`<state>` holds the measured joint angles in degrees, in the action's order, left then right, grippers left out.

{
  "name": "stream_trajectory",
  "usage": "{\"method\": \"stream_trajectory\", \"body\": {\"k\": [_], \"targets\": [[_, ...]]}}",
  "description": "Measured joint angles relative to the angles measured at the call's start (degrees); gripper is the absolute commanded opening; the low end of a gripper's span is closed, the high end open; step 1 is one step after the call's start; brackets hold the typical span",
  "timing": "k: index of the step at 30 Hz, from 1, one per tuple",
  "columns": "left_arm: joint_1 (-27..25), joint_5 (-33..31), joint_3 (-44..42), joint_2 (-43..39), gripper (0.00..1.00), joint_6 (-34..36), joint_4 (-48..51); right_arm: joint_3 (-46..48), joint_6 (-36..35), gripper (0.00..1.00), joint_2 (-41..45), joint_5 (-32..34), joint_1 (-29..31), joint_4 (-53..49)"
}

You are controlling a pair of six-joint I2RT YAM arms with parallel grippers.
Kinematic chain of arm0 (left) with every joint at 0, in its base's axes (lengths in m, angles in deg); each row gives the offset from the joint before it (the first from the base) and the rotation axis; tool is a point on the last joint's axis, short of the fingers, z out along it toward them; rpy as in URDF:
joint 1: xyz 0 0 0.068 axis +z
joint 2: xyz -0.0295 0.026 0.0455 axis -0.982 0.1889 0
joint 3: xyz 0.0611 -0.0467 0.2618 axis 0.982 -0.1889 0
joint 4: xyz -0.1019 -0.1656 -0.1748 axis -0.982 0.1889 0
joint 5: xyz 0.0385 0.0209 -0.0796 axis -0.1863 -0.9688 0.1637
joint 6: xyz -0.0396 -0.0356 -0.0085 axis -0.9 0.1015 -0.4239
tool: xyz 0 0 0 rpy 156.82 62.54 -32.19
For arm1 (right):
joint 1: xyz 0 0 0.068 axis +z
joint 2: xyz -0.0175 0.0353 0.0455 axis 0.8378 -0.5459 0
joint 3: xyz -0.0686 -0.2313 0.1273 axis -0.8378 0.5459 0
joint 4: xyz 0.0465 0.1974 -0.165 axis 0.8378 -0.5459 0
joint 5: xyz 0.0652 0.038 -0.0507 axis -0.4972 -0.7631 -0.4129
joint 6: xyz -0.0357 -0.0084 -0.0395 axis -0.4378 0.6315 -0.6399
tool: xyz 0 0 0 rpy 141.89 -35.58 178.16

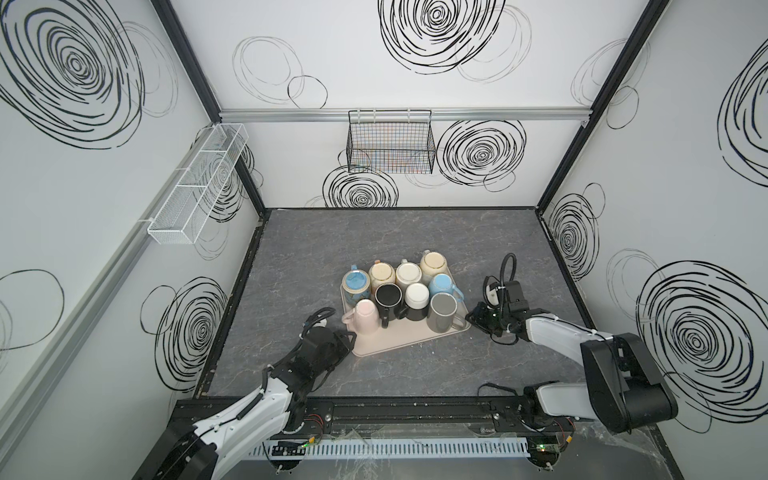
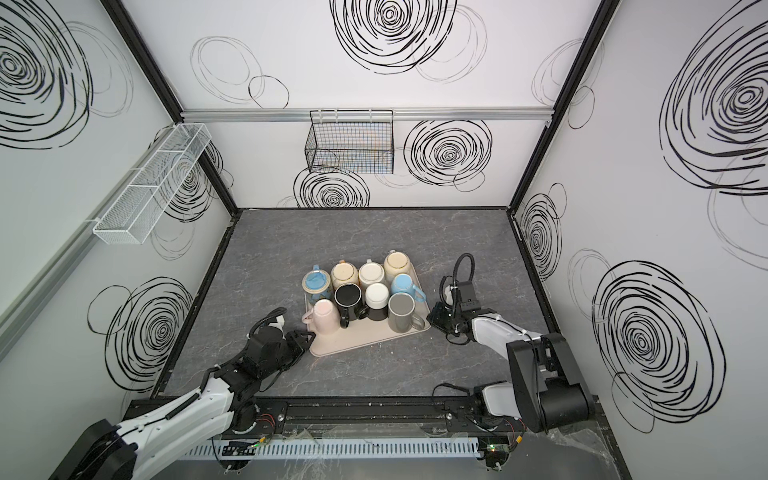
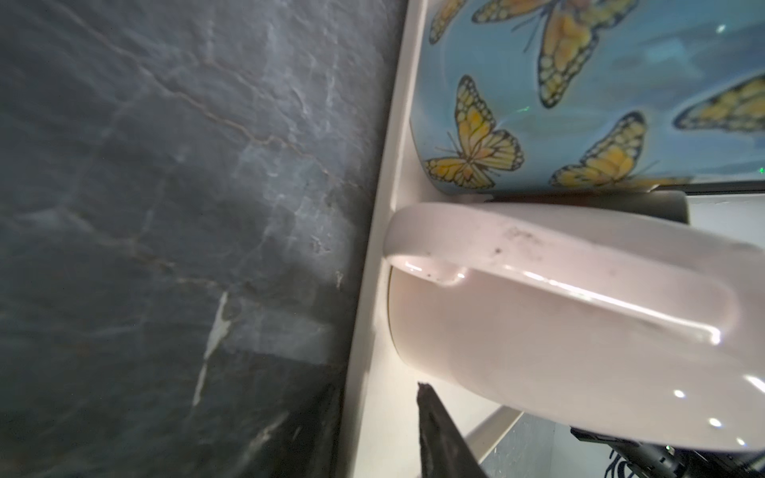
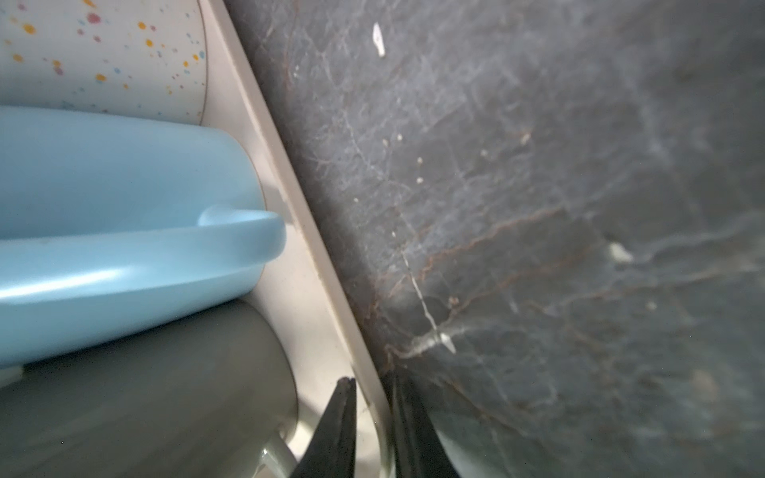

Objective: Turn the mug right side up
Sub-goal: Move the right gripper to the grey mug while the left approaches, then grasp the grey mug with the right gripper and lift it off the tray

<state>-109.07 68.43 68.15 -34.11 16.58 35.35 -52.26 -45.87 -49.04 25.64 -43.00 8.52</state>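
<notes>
- Dark marbled desk [image 1: 291, 270] inside white walls [image 1: 415, 75] drawn over with black scribbled rings. A black wire basket [image 1: 390, 145] hangs on the back wall and a white basket [image 1: 199, 183] on the left one.
- A pale tray [image 1: 395, 343] sits mid-desk, crowded with mugs [image 1: 409, 286] in rows, most of them base up.
- Decoration seen close up: yellow butterflies on the butterfly mug [image 3: 579, 103], coloured specks on the speckled mug [image 4: 103, 54].
- The pink mug [image 1: 365, 318] stands upside down at the tray's near-left corner, its handle turned towards the left arm.
- The left hand [image 1: 349, 338] is low at that corner of the tray. Its wrist view shows both fingers, one outside the rim and one over the tray floor just beside the pink mug [image 3: 579, 331]. The hand is part open, but I cannot tell whether it holds anything.
- The right hand [image 1: 473, 318] is at the tray's right edge, by the grey mug [image 4: 145, 393] and blue mug [image 4: 124, 215].
- Its fingers [image 4: 337, 426] are narrow and straddle the rim, one inside the tray and one outside, pinching it.
</notes>
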Motion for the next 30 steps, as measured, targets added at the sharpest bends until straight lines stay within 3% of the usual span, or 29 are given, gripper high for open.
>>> {"method": "stream_trajectory", "body": {"k": [6,12,17,21,26,28,30], "targets": [[-0.9,-1.0,4.6,17.7,0.35,1.8,-13.2,-1.3,-1.0,0.18,-2.2,0.7,-3.4,1.8],[-3.0,-1.4,13.4,38.3,0.25,2.4,-27.2,-5.6,-3.0,0.18,-5.6,5.0,-8.9,0.7],[-4.1,-0.5,23.6,51.9,0.21,2.3,-33.5,-10.2,-5.9,0.17,-9.6,7.1,-15.3,-0.9],[-4.2,0.2,34.2,60.4,0.21,3.0,-33.2,-15.5,-7.9,0.16,-14.4,7.2,-19.9,-2.0],[-4.3,-0.6,49.4,67.2,0.24,7.7,-23.3,-22.3,-9.7,0.16,-20.4,6.7,-23.9,-2.7],[-4.3,-1.0,54.4,69.6,0.27,9.5,-20.0,-24.8,-10.0,0.19,-22.5,6.2,-25.0,-2.9],[-4.4,-1.4,58.7,72.0,0.29,10.7,-18.2,-26.6,-10.1,0.29,-24.1,5.7,-25.6,-2.7]]}}
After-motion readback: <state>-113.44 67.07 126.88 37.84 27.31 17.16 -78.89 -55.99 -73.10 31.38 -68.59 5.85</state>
